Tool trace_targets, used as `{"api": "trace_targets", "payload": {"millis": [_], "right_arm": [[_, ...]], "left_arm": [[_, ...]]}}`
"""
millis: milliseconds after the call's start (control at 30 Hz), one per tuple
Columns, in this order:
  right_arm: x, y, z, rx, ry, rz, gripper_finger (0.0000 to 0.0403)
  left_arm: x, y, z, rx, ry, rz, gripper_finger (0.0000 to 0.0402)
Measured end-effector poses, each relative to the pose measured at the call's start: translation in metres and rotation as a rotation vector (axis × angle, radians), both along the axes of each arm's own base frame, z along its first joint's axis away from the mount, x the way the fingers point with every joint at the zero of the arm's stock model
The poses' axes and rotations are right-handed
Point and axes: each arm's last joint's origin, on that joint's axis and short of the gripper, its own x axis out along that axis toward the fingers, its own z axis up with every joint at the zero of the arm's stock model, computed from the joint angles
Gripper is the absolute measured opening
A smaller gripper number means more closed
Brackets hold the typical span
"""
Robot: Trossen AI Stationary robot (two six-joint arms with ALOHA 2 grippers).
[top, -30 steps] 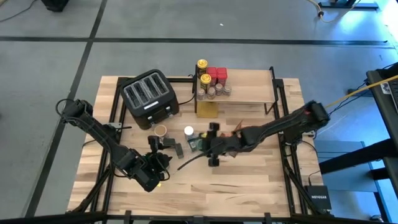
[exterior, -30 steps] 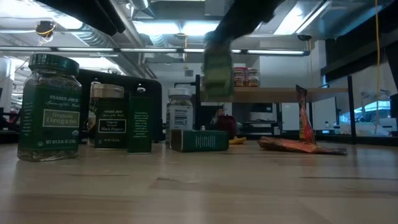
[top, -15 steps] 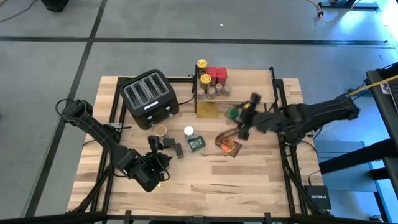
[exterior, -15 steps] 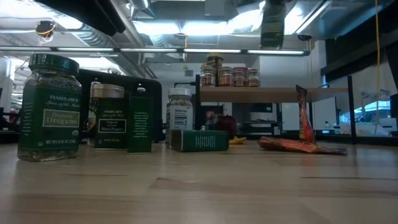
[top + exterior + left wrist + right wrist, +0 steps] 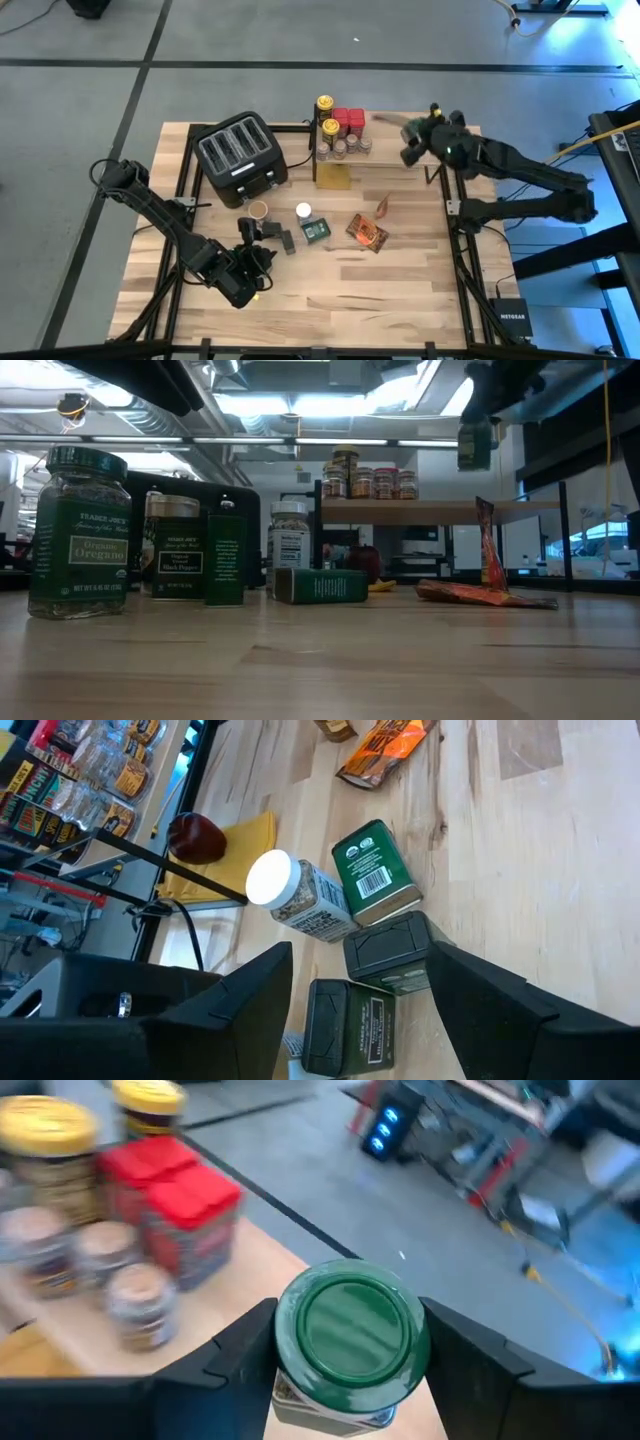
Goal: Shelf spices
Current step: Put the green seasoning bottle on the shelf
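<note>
Holding a small glass jar with a round green lid point(image 5: 352, 1330) between its two dark fingers, the right gripper point(image 5: 415, 140) hangs above the right end of the pale wooden plank shelf on thin black legs point(image 5: 400, 150), at the far side of the table. From table height the jar point(image 5: 474, 444) hangs in the air clear above the plank point(image 5: 440, 512), not yet set down. The jaws sit part-way apart, pressed on the jar's sides.

At the shelf's left end stand the spices already shelved: two yellow-lidded jars point(image 5: 327, 116), two red-lidded tins point(image 5: 348, 121) and a few pale-lidded little jars point(image 5: 130, 1295), all packed close together.

Left on the big wooden tabletop point(image 5: 400, 290) near its middle are a white-lidded jar standing upright, a green rectangular tin lying flat point(image 5: 372, 872), two dark green tins point(image 5: 385, 950) and, to the right, orange-brown foil packets point(image 5: 368, 232). A black four-slot toaster point(image 5: 240, 155) stands at the far left beside the shelf.

The left gripper point(image 5: 255, 265) waits low over the near left part of the table, fingers part-way open and empty, just short of the dark tins.
</note>
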Motion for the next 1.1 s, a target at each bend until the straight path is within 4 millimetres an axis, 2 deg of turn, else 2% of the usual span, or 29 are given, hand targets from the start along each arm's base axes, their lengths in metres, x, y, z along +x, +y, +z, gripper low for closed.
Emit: {"api": "trace_targets", "payload": {"millis": [300,467,700,1100], "right_arm": [[-0.004,-0.061,-0.015,0.133,-0.032,-0.194,0.0213],[-0.012,-0.084,-0.023,0.195,-0.036,-0.251,0.0213],[-0.024,-0.100,-0.026,0.234,-0.080,-0.309,0.0213],[-0.037,-0.110,-0.025,0.227,-0.109,-0.383,0.0213]], "left_arm": [[0.000,0.000,0.000,-0.001,-0.003,0.002,0.0224],[0.000,0.000,0.000,0.000,-0.002,0.001,0.0224],[0.000,0.000,0.000,-0.003,-0.004,0.004,0.0224],[0.000,0.000,0.000,-0.006,-0.007,0.005,0.0224]]}}
